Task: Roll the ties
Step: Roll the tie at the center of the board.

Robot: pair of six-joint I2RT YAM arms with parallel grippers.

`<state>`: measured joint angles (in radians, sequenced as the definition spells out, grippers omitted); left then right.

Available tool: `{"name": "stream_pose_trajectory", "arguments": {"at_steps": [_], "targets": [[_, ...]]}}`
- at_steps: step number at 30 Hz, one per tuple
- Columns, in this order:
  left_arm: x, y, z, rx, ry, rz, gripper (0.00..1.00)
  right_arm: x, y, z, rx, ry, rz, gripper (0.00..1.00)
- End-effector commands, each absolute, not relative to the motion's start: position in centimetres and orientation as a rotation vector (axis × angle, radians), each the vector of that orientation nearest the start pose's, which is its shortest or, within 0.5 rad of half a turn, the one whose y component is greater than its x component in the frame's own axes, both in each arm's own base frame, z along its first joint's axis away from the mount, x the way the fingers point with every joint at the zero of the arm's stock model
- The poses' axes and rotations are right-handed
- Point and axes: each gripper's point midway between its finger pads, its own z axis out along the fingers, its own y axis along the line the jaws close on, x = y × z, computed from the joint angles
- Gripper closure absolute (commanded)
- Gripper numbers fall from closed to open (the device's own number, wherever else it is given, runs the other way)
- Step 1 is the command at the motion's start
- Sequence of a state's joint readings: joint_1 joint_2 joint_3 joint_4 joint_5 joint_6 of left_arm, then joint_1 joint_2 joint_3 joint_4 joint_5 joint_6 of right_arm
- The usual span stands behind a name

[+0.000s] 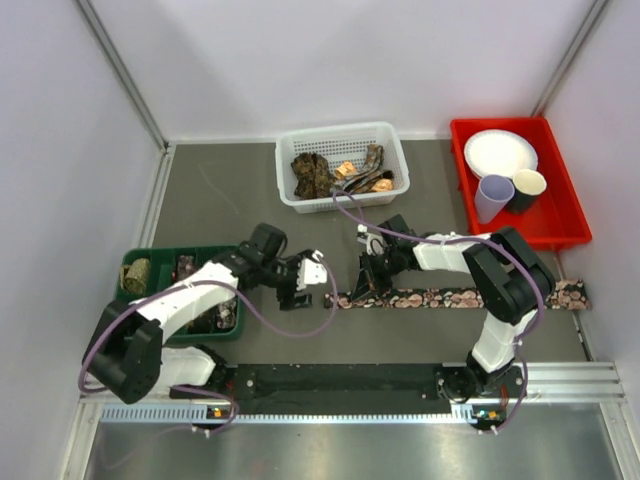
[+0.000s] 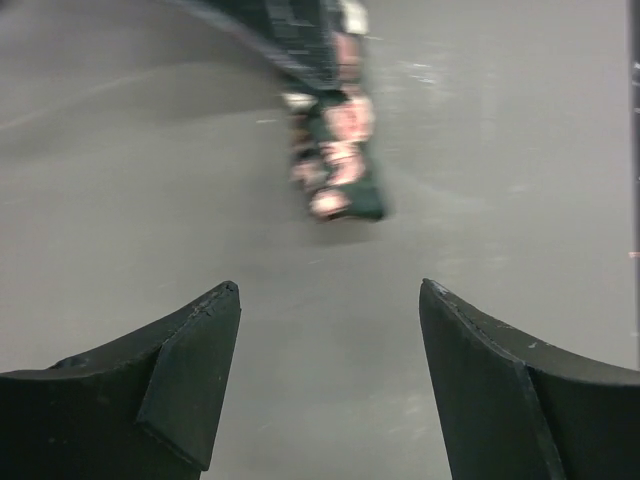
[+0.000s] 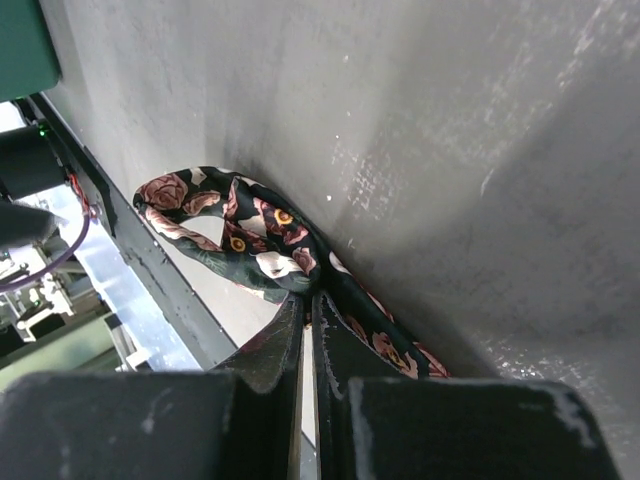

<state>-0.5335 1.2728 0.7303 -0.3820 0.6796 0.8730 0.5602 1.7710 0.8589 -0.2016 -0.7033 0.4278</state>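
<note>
A dark tie with pink roses (image 1: pixel 470 297) lies stretched across the table in front of the arms. My right gripper (image 1: pixel 371 277) is shut on it near its left end; in the right wrist view (image 3: pixel 311 297) the fingers pinch the fabric, and the tie (image 3: pixel 232 225) folds over just beyond the tips. My left gripper (image 1: pixel 303 288) is open and empty, just left of the tie's end. In the left wrist view the gripper (image 2: pixel 330 292) hovers over bare table with the tie's end (image 2: pixel 338 150) ahead of it, blurred.
A green tray (image 1: pixel 165 256) at the left holds rolled ties (image 1: pixel 135 272). A white mesh basket (image 1: pixel 342 135) at the back holds several loose ties (image 1: pixel 318 172). A red bin (image 1: pixel 560 215) at the back right holds plates and cups.
</note>
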Motion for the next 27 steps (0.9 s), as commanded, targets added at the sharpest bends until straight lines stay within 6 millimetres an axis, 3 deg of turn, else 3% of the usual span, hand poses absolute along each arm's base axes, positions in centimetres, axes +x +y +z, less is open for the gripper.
{"name": "stream_pose_trajectory", "arguments": {"at_steps": [1,10,15,20,27], "targets": [[21.5,-24.8,8.8,1.696,1.588,-0.628,0.23,21.3,28.4,3.4,-0.441,2.752,1.250,1.00],[21.4,-28.9,6.1,1.742,1.642,-0.571,0.23,21.0,28.5,3.7,-0.443,2.748,1.279,1.00],[21.9,-29.7,4.3,1.759,1.682,-0.515,0.27,20.8,28.9,4.2,-0.456,2.738,1.312,1.00],[21.5,-29.9,2.6,1.825,1.694,-0.479,0.38,20.5,28.9,4.4,-0.463,2.740,1.329,1.00],[19.9,-28.9,1.4,1.938,1.726,-0.487,0.69,20.4,28.9,4.9,-0.476,2.743,1.352,1.00]]}}
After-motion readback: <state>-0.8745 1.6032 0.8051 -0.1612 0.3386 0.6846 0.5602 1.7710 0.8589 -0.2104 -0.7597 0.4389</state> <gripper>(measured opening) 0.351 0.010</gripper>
